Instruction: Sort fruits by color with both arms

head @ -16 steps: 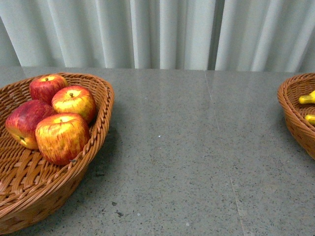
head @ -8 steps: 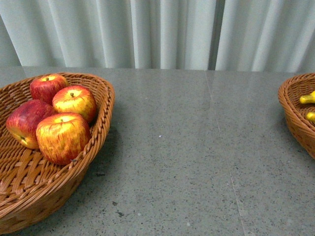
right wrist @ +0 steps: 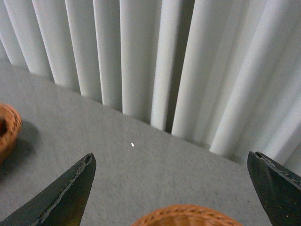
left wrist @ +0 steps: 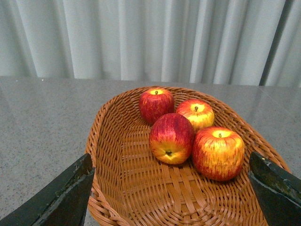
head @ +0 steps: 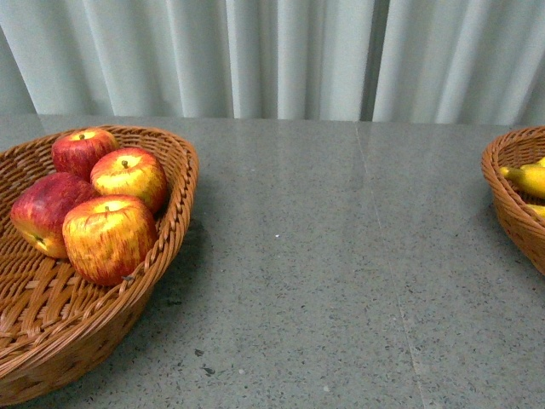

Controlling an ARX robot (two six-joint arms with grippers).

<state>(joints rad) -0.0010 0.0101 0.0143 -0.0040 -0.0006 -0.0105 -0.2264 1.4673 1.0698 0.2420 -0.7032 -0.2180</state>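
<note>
Four apples sorted, bananas at the far edge

Four apples [head: 94, 192] sit together in the left wicker basket [head: 174, 226] on the desk [head: 324, 273]. Bananas [head: 530, 179] lie in the right basket [head: 502, 200]. Both arms' jaws stand wide apart, holding nothing.

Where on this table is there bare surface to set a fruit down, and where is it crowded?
The wide grey tabletop between the left basket and the right basket is bare, back to the curtain. The left basket's far end is crowded with four apples; in the left wrist view its near woven floor is free. The right basket holds bananas and is mostly out of frame.
</note>
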